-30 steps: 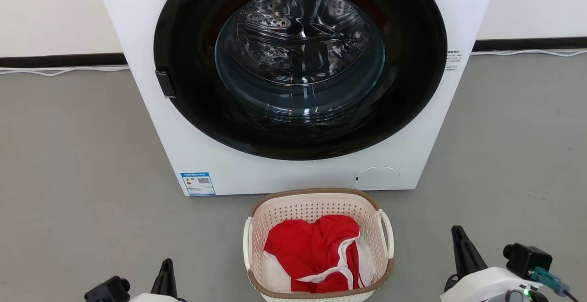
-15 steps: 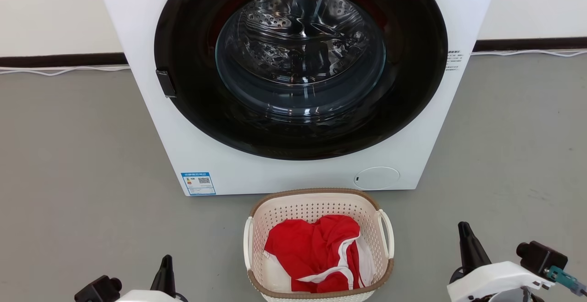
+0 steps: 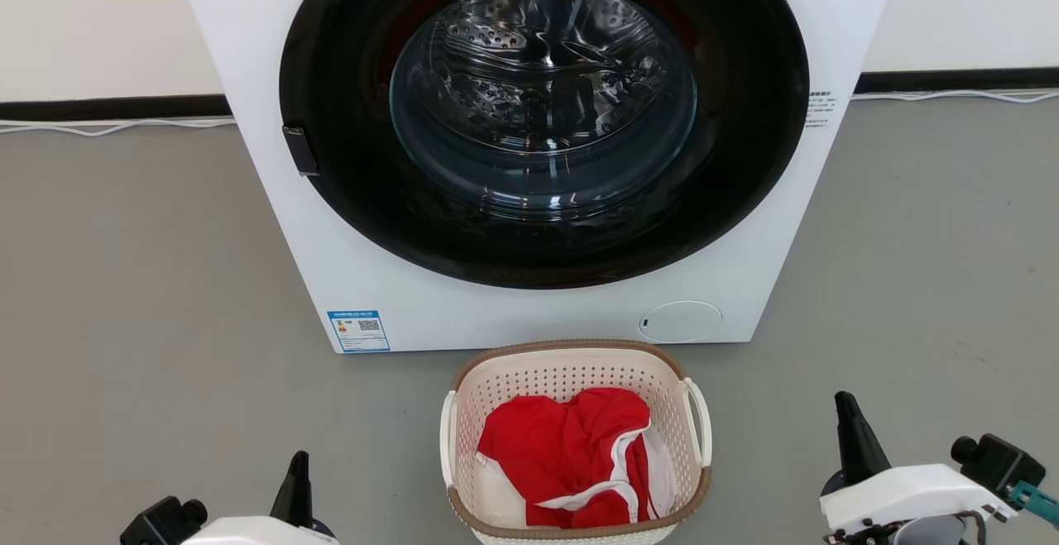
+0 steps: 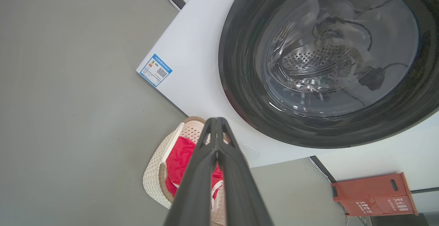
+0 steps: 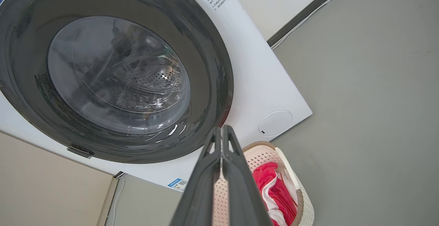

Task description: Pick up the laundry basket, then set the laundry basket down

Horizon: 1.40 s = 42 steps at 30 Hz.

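The laundry basket, cream and perforated with a brown rim and white side handles, stands on the grey floor just in front of the washer. Red and white cloth lies inside it. My left gripper is low at the left, well apart from the basket, fingers pressed together and holding nothing. My right gripper sits to the basket's right, also apart from it and shut on nothing. In the left wrist view the shut gripper overlaps the basket. In the right wrist view the shut gripper overlaps the basket.
A white front-loading washer with a closed round glass door rises right behind the basket. Open grey floor lies to both sides. A wall with dark baseboard and white cable runs behind. A red box stands by the wall.
My right gripper has drifted right and slightly up the head view; my left arm has slid a little left and higher. The basket has stayed put.
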Tool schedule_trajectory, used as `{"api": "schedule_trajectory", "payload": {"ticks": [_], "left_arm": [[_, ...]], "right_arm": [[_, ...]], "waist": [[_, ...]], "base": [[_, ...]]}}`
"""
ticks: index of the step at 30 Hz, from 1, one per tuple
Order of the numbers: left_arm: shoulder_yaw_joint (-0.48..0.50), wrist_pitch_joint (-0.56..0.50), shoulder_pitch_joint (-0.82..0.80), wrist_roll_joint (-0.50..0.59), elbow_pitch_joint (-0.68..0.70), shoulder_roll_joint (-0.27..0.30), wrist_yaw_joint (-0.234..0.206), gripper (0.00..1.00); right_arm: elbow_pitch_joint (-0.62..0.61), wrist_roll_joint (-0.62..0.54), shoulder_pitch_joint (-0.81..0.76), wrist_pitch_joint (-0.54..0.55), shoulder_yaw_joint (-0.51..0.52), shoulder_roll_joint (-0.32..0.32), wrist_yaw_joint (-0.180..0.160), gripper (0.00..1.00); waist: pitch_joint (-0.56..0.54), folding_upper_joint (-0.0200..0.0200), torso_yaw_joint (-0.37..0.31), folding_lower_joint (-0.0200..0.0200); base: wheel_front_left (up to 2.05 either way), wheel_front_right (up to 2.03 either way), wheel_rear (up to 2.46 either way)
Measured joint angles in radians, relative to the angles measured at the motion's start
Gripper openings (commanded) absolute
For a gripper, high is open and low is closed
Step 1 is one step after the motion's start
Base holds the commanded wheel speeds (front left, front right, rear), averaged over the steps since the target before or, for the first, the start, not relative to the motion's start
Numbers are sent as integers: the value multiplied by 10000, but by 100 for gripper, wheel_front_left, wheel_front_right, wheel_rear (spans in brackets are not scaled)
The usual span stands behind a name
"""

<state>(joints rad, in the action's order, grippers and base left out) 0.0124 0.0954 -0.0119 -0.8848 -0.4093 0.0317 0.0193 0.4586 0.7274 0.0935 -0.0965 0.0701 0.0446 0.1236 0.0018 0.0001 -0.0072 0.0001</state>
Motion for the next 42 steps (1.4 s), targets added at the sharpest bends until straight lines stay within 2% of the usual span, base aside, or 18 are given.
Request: {"api": "schedule_trajectory", "payload": {"ticks": [42], "left_arm": [[405,-1218,-204,-4215,784,21,604,0]], "right_arm": [[-1037,5106,-12,1172,364,0,0,0]], "waist": [[8,0,42,0]], "base": [[0,0,0]]}}
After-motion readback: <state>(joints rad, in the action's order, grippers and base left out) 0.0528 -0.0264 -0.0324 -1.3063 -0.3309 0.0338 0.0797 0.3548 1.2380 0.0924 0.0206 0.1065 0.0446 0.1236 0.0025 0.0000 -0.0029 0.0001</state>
